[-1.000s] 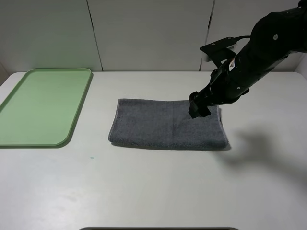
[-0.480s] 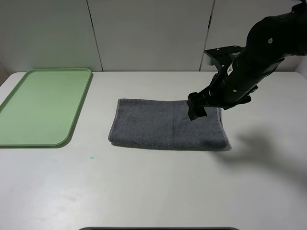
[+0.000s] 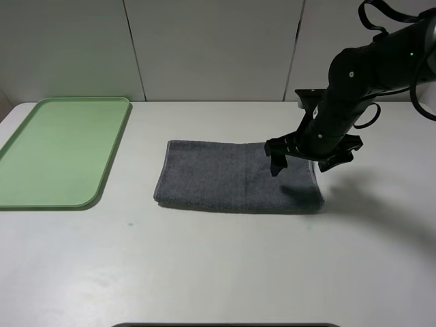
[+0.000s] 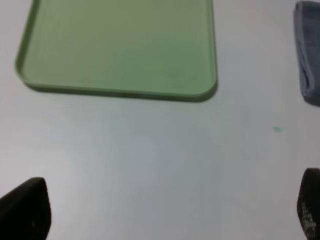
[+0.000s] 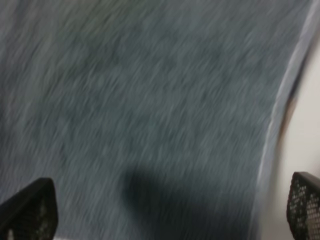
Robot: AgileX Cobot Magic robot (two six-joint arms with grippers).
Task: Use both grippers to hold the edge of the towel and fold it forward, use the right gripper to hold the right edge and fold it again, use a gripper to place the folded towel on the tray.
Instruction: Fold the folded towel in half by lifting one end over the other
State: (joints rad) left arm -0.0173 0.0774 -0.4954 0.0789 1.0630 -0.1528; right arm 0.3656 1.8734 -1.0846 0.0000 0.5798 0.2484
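Your setup looked like a robotics lab bench: plain white table (image 3: pixel 204 272), white panelled wall (image 3: pixel 204 48) behind, black robot arm (image 3: pixel 371 75) over it.

table (image 3: pixel 218 272): white, matte | tray (image 3: pixel 58 150): green, flat at its left side | towel (image 3: pixel 225 178): grey, folded, lying mid-table, well apart from tray

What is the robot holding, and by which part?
Nothing. The right end effector hangs open above the towel; the left end effector is open, empty.
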